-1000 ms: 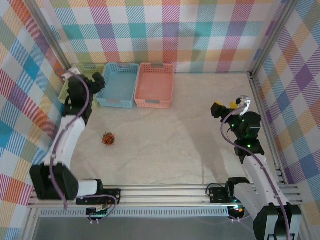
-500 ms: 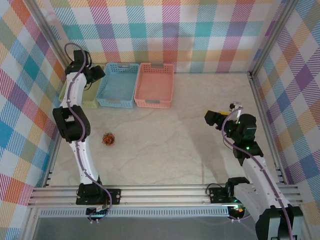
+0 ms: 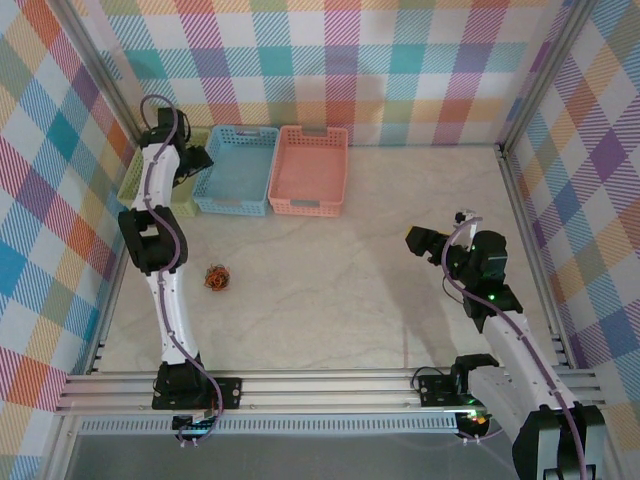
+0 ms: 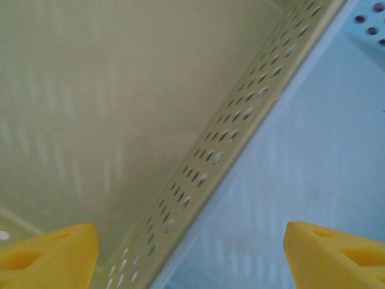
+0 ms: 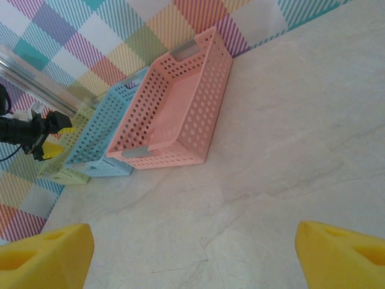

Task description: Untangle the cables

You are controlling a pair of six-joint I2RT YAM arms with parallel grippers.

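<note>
Left arm (image 3: 165, 290) has been straightened; the left gripper (image 3: 199, 160) is held wide and empty over the green basket (image 4: 204, 174), the right gripper (image 3: 416, 240) likewise wide. The cables (image 3: 217, 277), light and limp, are best pinched at an outer loop.

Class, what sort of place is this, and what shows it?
Probably a robot test cell: left arm and right arm bolted to a rail, checked walls round the table, green basket, blue basket and pink basket at the back.

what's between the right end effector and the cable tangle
That stretch is bare tabletop, as the top view shows: nothing sits between the right end effector and the tangled cables.
</note>
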